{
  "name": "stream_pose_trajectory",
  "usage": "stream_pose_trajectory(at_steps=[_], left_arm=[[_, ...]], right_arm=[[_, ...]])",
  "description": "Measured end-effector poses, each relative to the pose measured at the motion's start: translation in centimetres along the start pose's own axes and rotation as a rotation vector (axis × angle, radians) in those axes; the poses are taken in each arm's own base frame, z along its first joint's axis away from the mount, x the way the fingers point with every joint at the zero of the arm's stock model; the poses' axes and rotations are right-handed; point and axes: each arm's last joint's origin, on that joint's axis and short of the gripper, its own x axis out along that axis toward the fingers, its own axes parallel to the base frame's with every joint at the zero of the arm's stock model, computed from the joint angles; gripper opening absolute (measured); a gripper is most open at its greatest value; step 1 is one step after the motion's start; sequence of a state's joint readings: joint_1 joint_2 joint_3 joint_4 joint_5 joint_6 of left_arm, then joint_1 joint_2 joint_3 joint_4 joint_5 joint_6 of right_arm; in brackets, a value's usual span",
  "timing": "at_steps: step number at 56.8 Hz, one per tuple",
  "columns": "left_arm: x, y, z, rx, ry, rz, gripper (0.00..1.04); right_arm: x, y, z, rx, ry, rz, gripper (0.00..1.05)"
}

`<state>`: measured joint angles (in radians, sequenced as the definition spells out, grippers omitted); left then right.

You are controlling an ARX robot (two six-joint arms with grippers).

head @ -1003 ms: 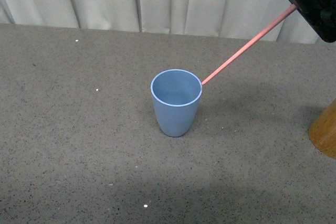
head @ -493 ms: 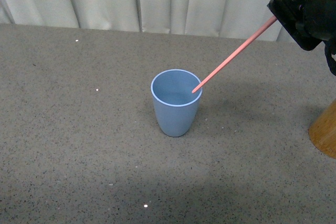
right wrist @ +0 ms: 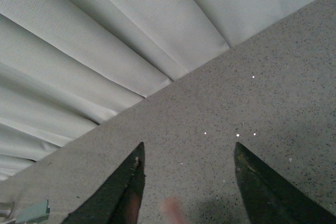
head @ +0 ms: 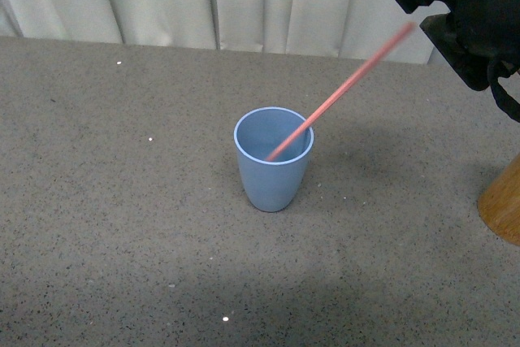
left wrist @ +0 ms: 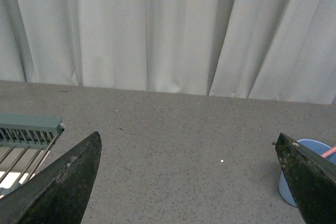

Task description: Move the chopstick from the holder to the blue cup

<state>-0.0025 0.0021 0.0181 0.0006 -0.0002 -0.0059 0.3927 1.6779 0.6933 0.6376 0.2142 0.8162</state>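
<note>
Since its two fingers stand apart with only a blurred pink smear between them in the right wrist view, the right gripper (head: pixel 416 7) is entered as open, gripping nothing firmly; it hangs up and to the right of the blue cup (head: pixel 272 176), above the table (head: pixel 122 225)

Chopstick (head: pixel 341 91): one, salmon-pink, long and thin. Lower tip inside the blue cup, shaft leaning across the cup's right rim, upper end blurred, just beside the right gripper's fingers. Long axis slanted, running from within the cup upward and to the right toward the gripper.

Handling, by judgement: very light, stiff, smooth and likely slippery, so it pivots easily on the rim. Best taken near the upper end, pinched across its width, well above the cup.

Blue cup: upright, handleless, light enough that a leaning stick might tip it.

Holder (head: pixel 502 205): light-brown cylinder, partly seen, well to the right of the blue cup.

Left gripper (left wrist: pixel 188 137): fingers spread wide, empty, to the left of the blue cup
</note>
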Motion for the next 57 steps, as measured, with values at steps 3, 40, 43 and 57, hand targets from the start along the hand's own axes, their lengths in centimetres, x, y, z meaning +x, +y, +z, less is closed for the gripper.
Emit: stream_pose_trajectory(at_steps=[3, 40, 43, 57], left_arm=[[0.0, 0.0, 0.0, 0.000, 0.000, 0.000, 0.98], [0.0, 0.0, 0.0, 0.000, 0.000, 0.000, 0.98], [0.0, 0.0, 0.0, 0.000, -0.001, 0.000, 0.98], [0.0, 0.0, 0.0, 0.001, -0.001, 0.000, 0.98]], right_arm=[[0.0, -0.1, 0.0, -0.010, -0.012, -0.021, 0.61], [-11.9, -6.9, 3.0, -0.610, -0.325, -0.024, 0.51], [-14.0, -8.1, 2.4, -0.651, -0.301, -0.045, 0.41], [-21.3, -9.7, 1.7, -0.695, -0.371, -0.028, 0.01]])
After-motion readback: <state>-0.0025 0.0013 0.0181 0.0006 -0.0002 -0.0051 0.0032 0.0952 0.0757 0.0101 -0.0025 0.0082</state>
